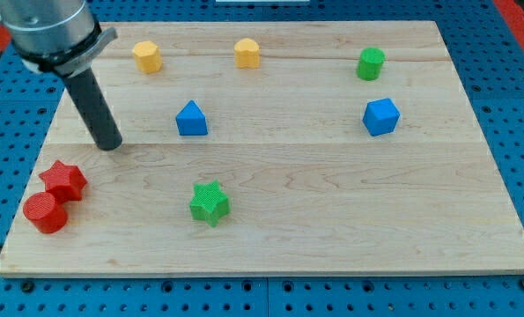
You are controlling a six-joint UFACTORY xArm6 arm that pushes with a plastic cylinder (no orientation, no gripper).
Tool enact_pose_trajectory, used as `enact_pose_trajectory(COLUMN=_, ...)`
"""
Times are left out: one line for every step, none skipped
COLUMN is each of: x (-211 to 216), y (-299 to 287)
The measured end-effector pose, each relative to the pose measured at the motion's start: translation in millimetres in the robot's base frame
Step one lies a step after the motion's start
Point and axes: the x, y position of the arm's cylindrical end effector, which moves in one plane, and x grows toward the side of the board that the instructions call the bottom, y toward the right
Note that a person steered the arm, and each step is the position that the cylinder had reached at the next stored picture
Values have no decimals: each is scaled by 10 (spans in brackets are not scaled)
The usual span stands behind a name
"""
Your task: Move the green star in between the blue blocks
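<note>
The green star [210, 202] lies on the wooden board [332, 220], below the middle and toward the view's left. A blue triangular block [191, 119] sits above it. A blue cube [380, 116] sits at the view's right. My tip [109, 145] rests on the board left of the blue triangular block and up-left of the green star, well apart from both.
A red star [63, 180] and a red cylinder [45, 212] touch each other at the lower left, just below my tip. Two yellow blocks [146, 56] [247, 53] sit near the top edge. A green cylinder [371, 63] stands at the top right.
</note>
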Motion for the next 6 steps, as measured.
enact_pose_trajectory(x=-161, y=4)
enact_pose_trajectory(x=346, y=285)
enact_pose_trajectory(x=1099, y=934)
enact_pose_trajectory(x=1500, y=1405)
enact_pose_trajectory(x=1159, y=1577)
enact_pose_trajectory(x=632, y=1792)
